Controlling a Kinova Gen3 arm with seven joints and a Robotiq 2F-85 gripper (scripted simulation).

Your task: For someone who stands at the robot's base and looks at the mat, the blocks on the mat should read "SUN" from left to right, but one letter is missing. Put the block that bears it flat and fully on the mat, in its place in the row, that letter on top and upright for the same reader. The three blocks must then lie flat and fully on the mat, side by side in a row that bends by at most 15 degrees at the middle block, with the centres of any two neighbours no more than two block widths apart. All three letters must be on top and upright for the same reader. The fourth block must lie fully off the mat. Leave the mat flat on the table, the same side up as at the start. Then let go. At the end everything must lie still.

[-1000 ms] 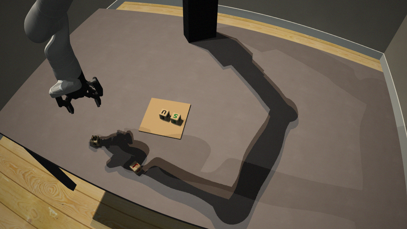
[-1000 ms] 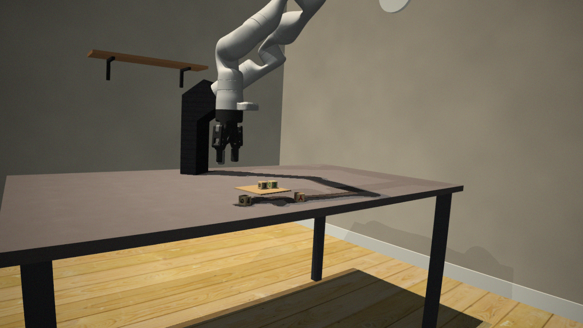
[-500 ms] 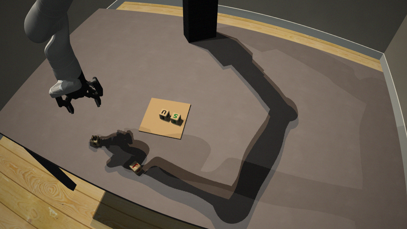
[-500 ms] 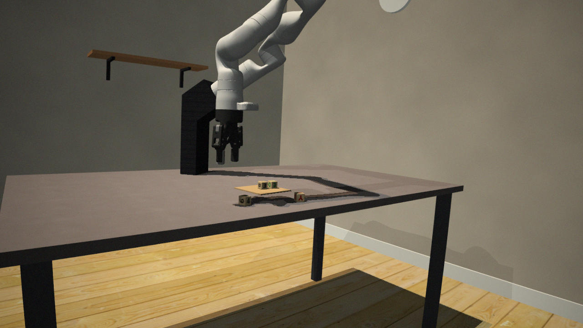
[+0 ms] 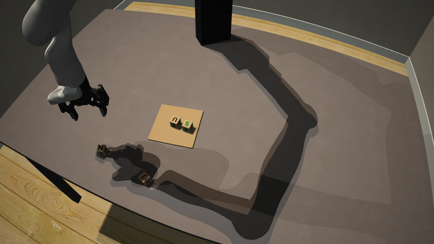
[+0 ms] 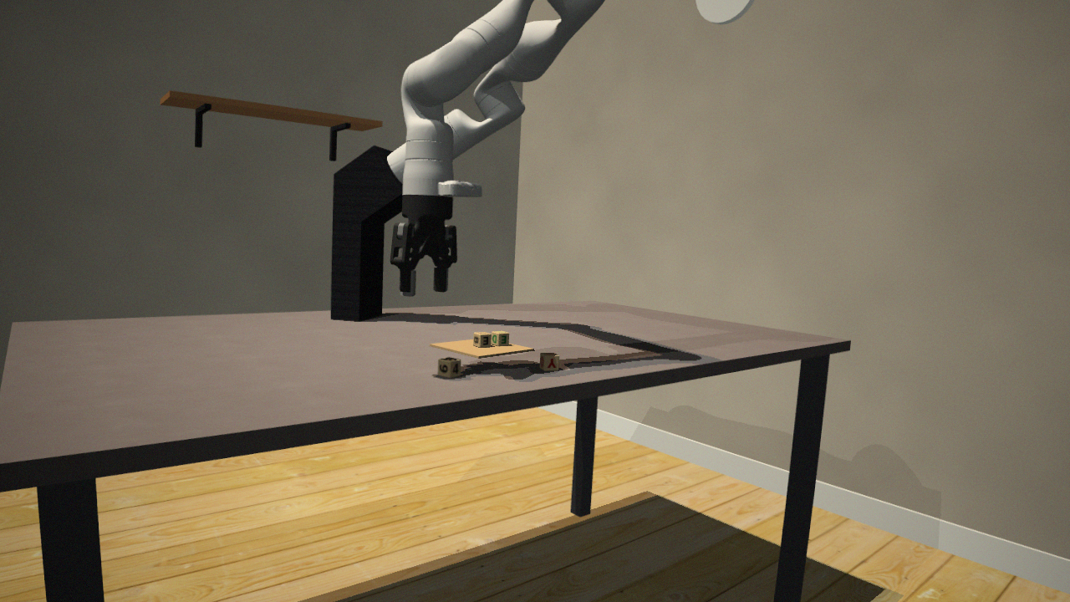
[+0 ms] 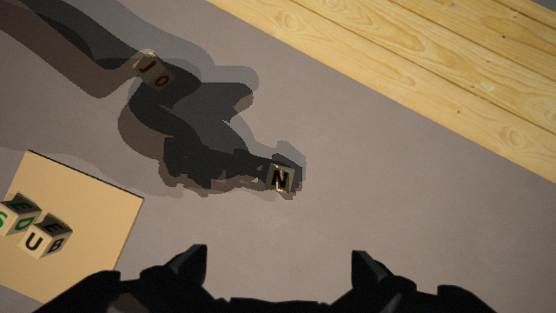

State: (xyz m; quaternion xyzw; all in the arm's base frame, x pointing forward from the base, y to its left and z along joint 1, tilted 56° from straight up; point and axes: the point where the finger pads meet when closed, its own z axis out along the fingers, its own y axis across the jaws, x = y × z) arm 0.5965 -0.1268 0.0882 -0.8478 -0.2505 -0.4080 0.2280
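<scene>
Overhead, the pincer is hanging wide open and empty above the table, a black pillar standing well behind it. Below and slightly ahead, the N block is lying off the mat, where blocks U and S are touching. Farther off sits a red-lettered block, possibly J.

The gripper hangs wide open and holds nothing, high above the table, with open air beneath it. The N block lies alone near the table's edge, with bare surface on every side. The red-lettered block sits apart from it, closer to that edge. On the mat, the U block and S block touch, leaving bare mat beside the U. The black pedestal stands at the far edge.
</scene>
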